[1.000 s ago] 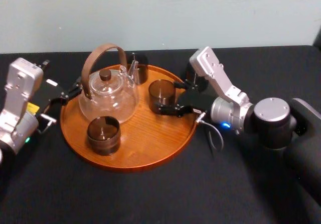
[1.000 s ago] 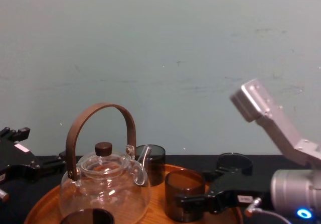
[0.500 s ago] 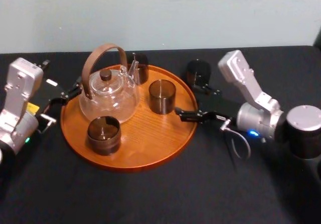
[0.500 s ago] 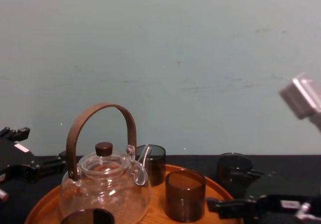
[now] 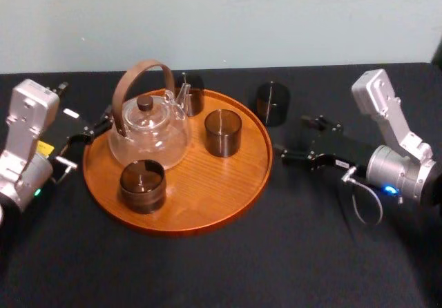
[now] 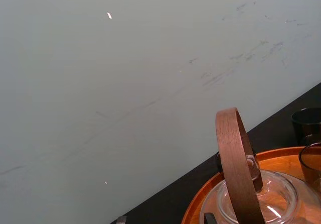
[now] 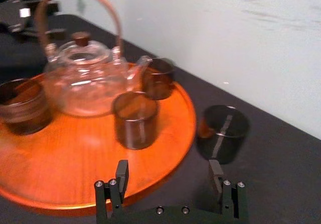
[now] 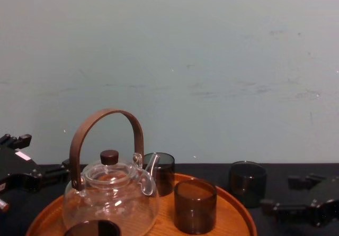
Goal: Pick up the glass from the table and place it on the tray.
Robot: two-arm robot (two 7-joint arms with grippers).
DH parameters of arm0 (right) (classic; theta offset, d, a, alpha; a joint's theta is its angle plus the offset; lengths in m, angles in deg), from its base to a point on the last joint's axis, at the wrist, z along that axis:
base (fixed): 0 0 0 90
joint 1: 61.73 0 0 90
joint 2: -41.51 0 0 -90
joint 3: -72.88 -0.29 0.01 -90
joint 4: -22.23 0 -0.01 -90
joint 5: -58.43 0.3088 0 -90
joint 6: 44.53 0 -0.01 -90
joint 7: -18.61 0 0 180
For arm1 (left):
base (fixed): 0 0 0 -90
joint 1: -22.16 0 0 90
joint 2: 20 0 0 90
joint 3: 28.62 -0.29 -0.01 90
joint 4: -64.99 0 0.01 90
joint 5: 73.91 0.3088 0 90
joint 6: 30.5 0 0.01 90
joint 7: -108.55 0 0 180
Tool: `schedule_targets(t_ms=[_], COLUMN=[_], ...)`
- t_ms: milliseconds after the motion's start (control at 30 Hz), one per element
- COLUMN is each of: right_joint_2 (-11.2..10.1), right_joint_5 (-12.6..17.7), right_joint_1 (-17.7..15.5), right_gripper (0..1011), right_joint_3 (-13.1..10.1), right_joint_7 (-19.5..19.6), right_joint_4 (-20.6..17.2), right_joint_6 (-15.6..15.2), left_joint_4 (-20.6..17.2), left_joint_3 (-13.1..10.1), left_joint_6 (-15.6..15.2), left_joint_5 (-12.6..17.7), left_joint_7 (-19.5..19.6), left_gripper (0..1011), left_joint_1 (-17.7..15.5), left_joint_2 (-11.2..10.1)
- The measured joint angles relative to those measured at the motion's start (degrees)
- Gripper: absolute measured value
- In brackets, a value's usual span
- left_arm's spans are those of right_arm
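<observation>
No readable text, brand, number or sign.
- Yellow sticker [image 5: 45,147] on left arm [image 5: 24,142], at 9 o'clock from tray [image 5: 207,215]: print too small to make out.
- White sticker [image 5: 71,113] on same arm, at 1 o'clock from yellow sticker: illegible.
- Small white label [image 5: 342,163] on body of right gripper [image 5: 292,137], at 3 o'clock from tray: illegible.
</observation>
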Motion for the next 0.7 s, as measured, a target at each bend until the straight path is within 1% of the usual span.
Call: schedule_targets(t_ms=[33, 133, 233, 333, 367, 400, 533, 700], right_joint_2=[0.1, 0.5, 1.5, 2.9, 2.9, 3.7, 4.7, 6.4], right_joint_5=[0.4, 0.8, 1.1, 1.2, 1.2, 1.2, 1.1, 0.2], right_joint_1=[-0.2, -0.2, -0.1, 0.8, 0.8, 1.6, 2.8, 5.1], right_gripper=[1002, 1002, 1002, 1002, 1002, 1002, 1002, 1002], right_joint_3=[-0.6, -1.2, -2.0, -2.6, -2.6, -2.7, -2.7, -1.9], right_joint_7=[0.9, 2.4, 4.2, 6.2, 6.2, 6.9, 7.5, 7.6], right_joint_4=[0.0, 0.2, 0.7, 1.9, 1.9, 2.9, 4.4, 7.5], right_joint_6=[-0.2, -0.4, -1.0, -2.0, -2.0, -2.5, -3.0, -3.3], left_joint_4=[0.0, 0.0, 0.0, 0.0, 0.0, 0.0, 0.0, 0.0], left_joint_3=[0.0, 0.0, 0.0, 0.0, 0.0, 0.0, 0.0, 0.0], left_joint_6=[0.0, 0.0, 0.0, 0.0, 0.0, 0.0, 0.0, 0.0], left_joint_5=[0.0, 0.0, 0.0, 0.0, 0.0, 0.0, 0.0, 0.0], left_joint_7=[0.0, 0.0, 0.0, 0.0, 0.0, 0.0, 0.0, 0.0], left_gripper=[1001, 1001, 1002, 1001, 1001, 1002, 1002, 1001], left_joint_1=[0.0, 0.0, 0.0, 0.0, 0.0, 0.0, 0.0, 0.0], left_joint_2=[0.0, 0.0, 0.0, 0.0, 0.0, 0.0, 0.0, 0.0])
